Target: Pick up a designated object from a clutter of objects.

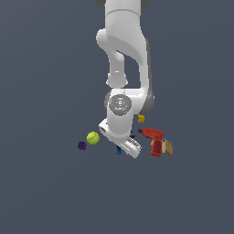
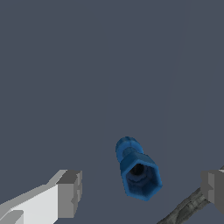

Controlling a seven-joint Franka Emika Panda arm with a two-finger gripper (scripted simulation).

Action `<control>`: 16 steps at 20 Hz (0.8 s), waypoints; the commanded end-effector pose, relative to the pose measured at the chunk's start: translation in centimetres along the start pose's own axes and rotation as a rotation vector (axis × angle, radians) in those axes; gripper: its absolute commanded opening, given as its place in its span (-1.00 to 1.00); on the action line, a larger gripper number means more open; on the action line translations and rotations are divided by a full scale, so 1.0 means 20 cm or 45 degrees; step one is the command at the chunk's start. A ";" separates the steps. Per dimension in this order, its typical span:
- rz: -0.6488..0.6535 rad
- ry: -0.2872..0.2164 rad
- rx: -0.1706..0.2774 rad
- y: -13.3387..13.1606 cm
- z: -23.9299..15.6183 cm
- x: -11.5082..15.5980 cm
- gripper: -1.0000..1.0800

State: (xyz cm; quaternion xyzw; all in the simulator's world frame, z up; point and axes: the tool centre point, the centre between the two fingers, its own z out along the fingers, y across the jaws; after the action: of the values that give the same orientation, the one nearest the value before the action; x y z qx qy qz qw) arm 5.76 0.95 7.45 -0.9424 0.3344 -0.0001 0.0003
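The designated object, a tiny bright-blue bolt-like piece with a hollow six-sided end, lies on the grey floor between my two fingers in the wrist view. One finger (image 2: 70, 193) and the other finger (image 2: 213, 189) stand wide apart on either side and do not touch it. My gripper (image 2: 142, 191) is open and empty. In the exterior view the hand (image 1: 122, 145) hangs low over the clutter, and only a bit of the blue piece (image 1: 119, 151) shows under it.
A yellow-green ball (image 1: 93, 138) and a dark purple block (image 1: 82, 146) lie at the exterior view's left of the hand. A yellow block (image 1: 141, 118), a red drill (image 1: 154, 140) and a tan block (image 1: 168, 147) lie at its right. A thin black tool (image 2: 187, 206) lies by one finger.
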 end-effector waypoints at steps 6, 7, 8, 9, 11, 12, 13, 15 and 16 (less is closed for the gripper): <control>0.004 0.000 -0.001 0.00 0.15 0.00 0.92; 0.004 0.000 -0.001 0.00 0.15 0.00 0.92; 0.004 0.000 -0.001 0.00 0.16 0.00 0.92; 0.004 0.000 -0.001 0.00 0.16 0.00 0.92; 0.004 0.000 -0.001 0.00 0.16 0.00 -1.00; 0.004 0.000 -0.001 0.00 0.16 0.00 -1.00; 0.004 0.000 -0.001 0.00 0.16 0.00 -1.00; 0.004 0.000 -0.001 0.00 0.16 0.00 -1.00; 0.004 0.000 -0.001 0.00 0.16 0.00 -1.00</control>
State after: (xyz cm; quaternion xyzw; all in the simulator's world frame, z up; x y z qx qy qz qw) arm 5.79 0.92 4.30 -0.9419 0.3359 -0.0001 0.0000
